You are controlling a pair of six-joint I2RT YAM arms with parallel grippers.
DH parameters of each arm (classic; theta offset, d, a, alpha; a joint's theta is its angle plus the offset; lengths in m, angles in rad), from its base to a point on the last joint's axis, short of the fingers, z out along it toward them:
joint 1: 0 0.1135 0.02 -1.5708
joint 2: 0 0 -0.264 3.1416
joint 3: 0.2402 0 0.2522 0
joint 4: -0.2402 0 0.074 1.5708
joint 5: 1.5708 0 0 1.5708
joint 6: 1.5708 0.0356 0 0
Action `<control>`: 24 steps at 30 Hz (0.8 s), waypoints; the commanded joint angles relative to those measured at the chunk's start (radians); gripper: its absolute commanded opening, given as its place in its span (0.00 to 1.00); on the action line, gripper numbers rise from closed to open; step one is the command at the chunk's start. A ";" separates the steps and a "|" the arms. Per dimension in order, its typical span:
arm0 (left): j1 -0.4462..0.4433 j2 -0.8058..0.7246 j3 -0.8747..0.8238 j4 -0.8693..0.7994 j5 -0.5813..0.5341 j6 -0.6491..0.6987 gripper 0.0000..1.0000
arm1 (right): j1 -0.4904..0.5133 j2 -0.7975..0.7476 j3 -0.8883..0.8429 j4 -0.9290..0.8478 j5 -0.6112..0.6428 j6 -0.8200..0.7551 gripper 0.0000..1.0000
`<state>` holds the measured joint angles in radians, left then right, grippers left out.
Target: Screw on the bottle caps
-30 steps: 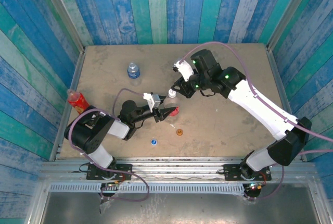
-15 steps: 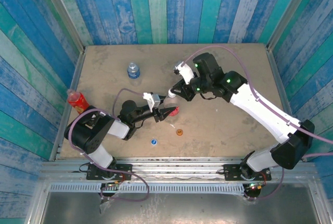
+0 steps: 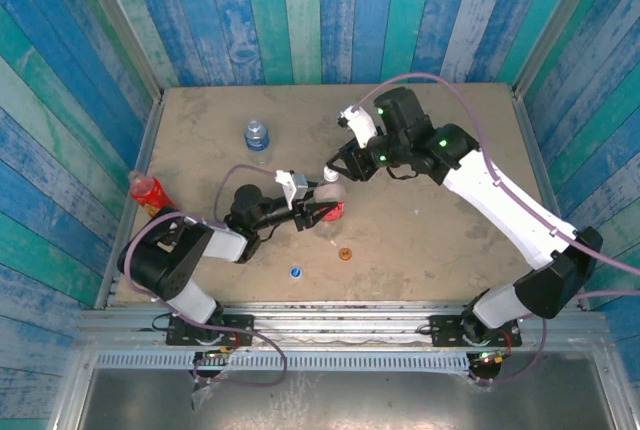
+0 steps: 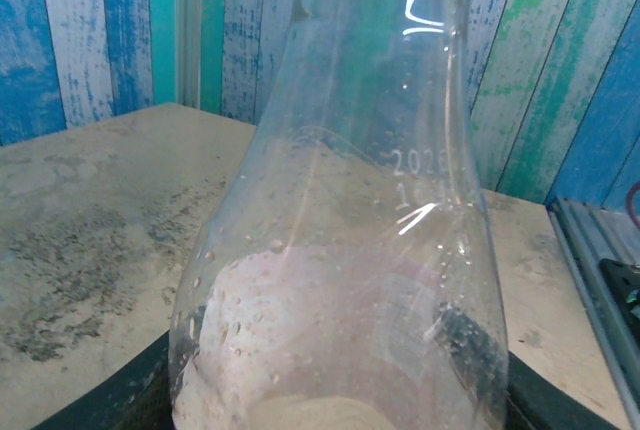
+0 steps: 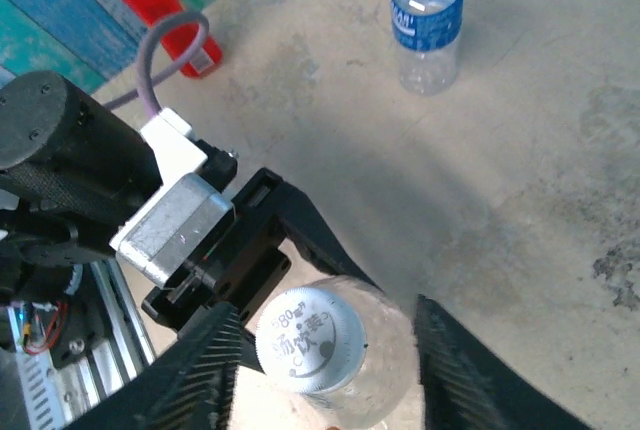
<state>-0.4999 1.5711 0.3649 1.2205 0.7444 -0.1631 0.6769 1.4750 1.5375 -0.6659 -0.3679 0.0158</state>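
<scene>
Right fingers newly parted; bottle upright

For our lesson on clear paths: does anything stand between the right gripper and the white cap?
Nothing visible does. The white cap sits on the clear bottle, directly between the open fingers of the right gripper. The left gripper clamps the bottle lower down, clear of the cap.
</scene>
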 commanded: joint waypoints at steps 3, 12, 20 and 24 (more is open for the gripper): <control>0.021 -0.081 0.034 -0.174 0.110 -0.048 0.55 | -0.049 -0.076 -0.032 0.074 -0.068 -0.019 0.55; 0.036 -0.118 0.064 -0.219 0.174 -0.113 0.52 | -0.053 -0.050 -0.011 -0.015 -0.109 -0.127 0.66; 0.037 -0.138 0.070 -0.229 0.209 -0.109 0.52 | -0.052 -0.038 -0.070 -0.002 -0.262 -0.349 0.70; 0.037 -0.158 0.070 -0.251 0.220 -0.097 0.52 | -0.065 -0.013 -0.085 0.010 -0.337 -0.433 0.67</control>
<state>-0.4683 1.4841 0.4145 0.9886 0.9348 -0.2661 0.6205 1.4445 1.4651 -0.6647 -0.6159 -0.3111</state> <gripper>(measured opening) 0.542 0.675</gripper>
